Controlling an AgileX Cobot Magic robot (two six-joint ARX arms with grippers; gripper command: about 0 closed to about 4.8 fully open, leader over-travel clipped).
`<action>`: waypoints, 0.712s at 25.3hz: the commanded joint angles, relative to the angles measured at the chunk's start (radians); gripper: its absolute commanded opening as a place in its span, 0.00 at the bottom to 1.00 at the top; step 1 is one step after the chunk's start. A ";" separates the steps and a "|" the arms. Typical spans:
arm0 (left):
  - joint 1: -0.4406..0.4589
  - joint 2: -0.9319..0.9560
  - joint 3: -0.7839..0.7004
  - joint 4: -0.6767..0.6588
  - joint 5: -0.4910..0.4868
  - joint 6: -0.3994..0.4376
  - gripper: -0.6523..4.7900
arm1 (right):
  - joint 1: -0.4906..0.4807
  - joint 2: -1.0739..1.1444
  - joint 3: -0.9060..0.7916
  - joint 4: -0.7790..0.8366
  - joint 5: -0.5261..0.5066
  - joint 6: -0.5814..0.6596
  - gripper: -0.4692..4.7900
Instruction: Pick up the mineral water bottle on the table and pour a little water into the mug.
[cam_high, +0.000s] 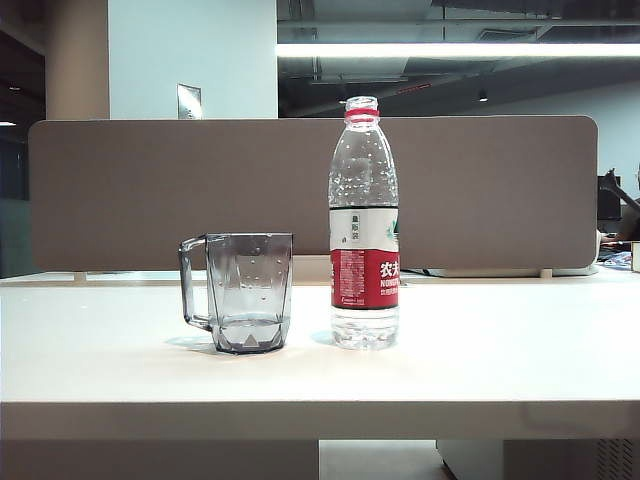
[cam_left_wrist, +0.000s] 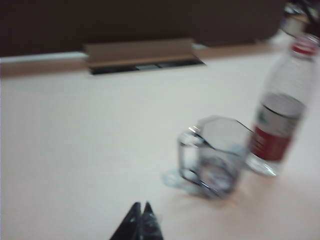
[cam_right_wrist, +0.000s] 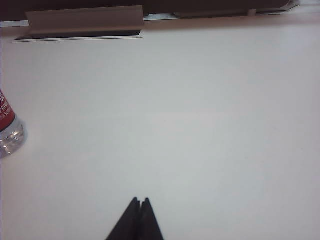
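Note:
The mineral water bottle (cam_high: 364, 225) stands upright on the table (cam_high: 500, 350), uncapped, with a red neck ring and red-and-white label. Just left of it stands the smoky-grey mug (cam_high: 245, 292), handle to the left, with a little water at its base. Neither arm shows in the exterior view. In the blurred left wrist view my left gripper (cam_left_wrist: 140, 206) is shut and empty, short of the mug (cam_left_wrist: 215, 157) and bottle (cam_left_wrist: 280, 120). My right gripper (cam_right_wrist: 140, 200) is shut and empty over bare table, with the bottle's base (cam_right_wrist: 9, 131) far off to the side.
A brown-grey divider panel (cam_high: 150, 190) runs along the table's back edge. A cable slot with a raised flap (cam_left_wrist: 142, 57) lies in the table near the divider; the right wrist view shows it too as a flap (cam_right_wrist: 85, 22).

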 joint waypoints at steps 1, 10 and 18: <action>0.098 -0.022 -0.079 0.152 0.080 0.004 0.11 | 0.000 0.000 -0.007 0.011 0.000 -0.003 0.08; 0.304 -0.144 -0.338 0.292 0.148 0.012 0.11 | 0.000 0.000 -0.007 0.011 0.000 -0.002 0.08; 0.304 -0.144 -0.373 0.241 -0.057 -0.013 0.11 | 0.000 -0.002 -0.007 0.011 0.000 -0.002 0.08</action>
